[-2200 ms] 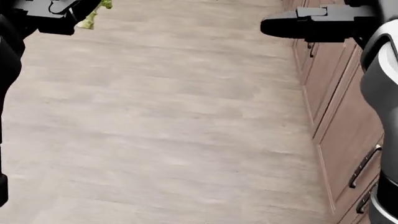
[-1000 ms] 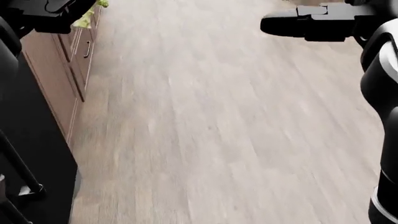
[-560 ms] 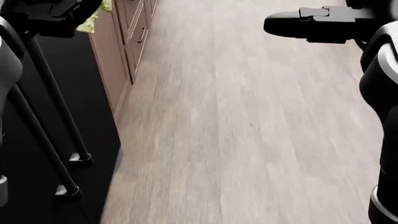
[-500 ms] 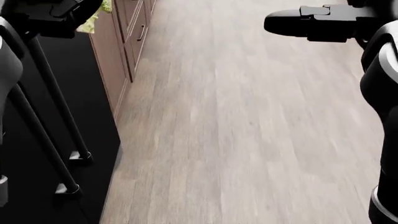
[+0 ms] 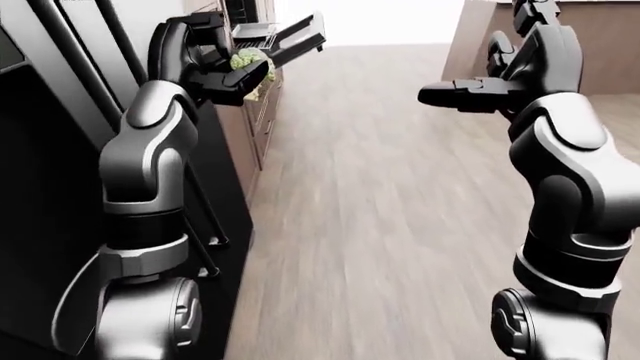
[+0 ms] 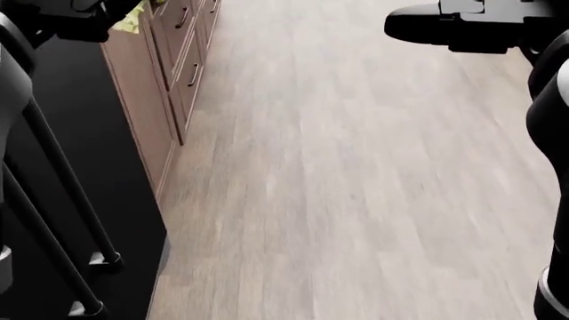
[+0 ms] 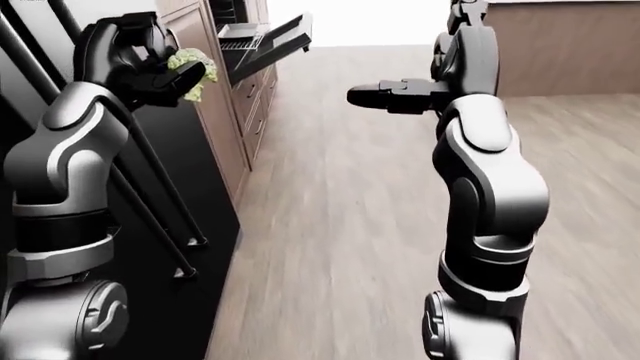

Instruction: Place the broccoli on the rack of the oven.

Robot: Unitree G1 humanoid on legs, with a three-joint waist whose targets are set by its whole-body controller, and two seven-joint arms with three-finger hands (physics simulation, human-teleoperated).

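Wood-plank floor [image 6: 355,187] fills most of each view and runs toward the top of the frame. Along the left side stands a tall black appliance [image 5: 40,187] with long diagonal handles, followed by a run of brown cabinets [image 6: 147,100] with metal pulls. Beyond the cabinets, near the top of the eye views, the oven [image 7: 240,19] is open, its door [image 7: 275,37] hanging out over the floor with a wire rack [image 7: 240,41] visible just inside. A second brown cabinet block [image 7: 570,45] occupies the upper right.

The left hand [image 7: 150,64] is raised at the upper left, its fingers closed around the broccoli [image 7: 190,67], whose pale green florets show between them; the broccoli is held in the air beside the cabinets, well apart from the oven rack. The right hand [image 5: 455,94] is extended level over the floor at the upper right, fingers straight and together, grasping nothing.
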